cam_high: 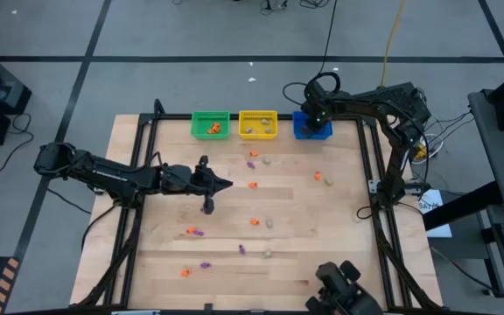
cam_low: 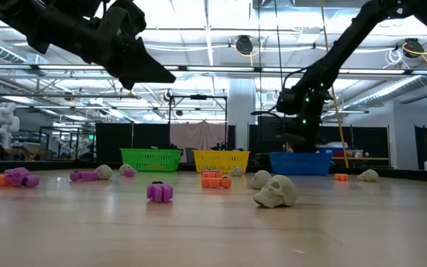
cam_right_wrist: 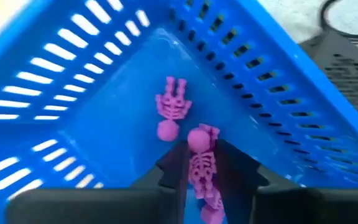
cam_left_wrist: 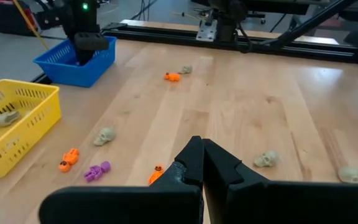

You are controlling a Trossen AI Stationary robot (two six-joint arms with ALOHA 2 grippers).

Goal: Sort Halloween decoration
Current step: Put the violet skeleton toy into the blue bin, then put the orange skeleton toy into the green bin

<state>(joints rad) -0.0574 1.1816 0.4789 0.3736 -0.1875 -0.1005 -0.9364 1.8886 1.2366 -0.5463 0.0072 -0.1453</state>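
Note:
Small orange, purple and pale skull trinkets lie scattered on the wooden table: an orange one (cam_high: 252,185), a purple one (cam_high: 252,157), a skull (cam_low: 275,190). My left gripper (cam_high: 224,183) hovers shut over the table's middle left, empty (cam_left_wrist: 202,155). My right gripper (cam_high: 315,121) reaches down into the blue basket (cam_high: 311,131) at the far edge, opening around a purple skeleton (cam_right_wrist: 204,168). A second purple skeleton (cam_right_wrist: 173,106) lies flat on the basket floor. My right gripper is releasing the purple skeleton, its ribcage (cam_right_wrist: 202,167) between the two fingers (cam_right_wrist: 173,169), which lie on either side of its length. The skull end (cam_right_wrist: 197,138) sticks out past the fingertips. It is inside the blue basket, just above or at the floor.
The green basket (cam_high: 210,123) and the yellow basket (cam_high: 257,123) stand beside the blue one along the far edge, each with a few trinkets inside. Black frame rails border the table's left and right sides. A dark camera mount (cam_high: 344,289) sits at the near edge.

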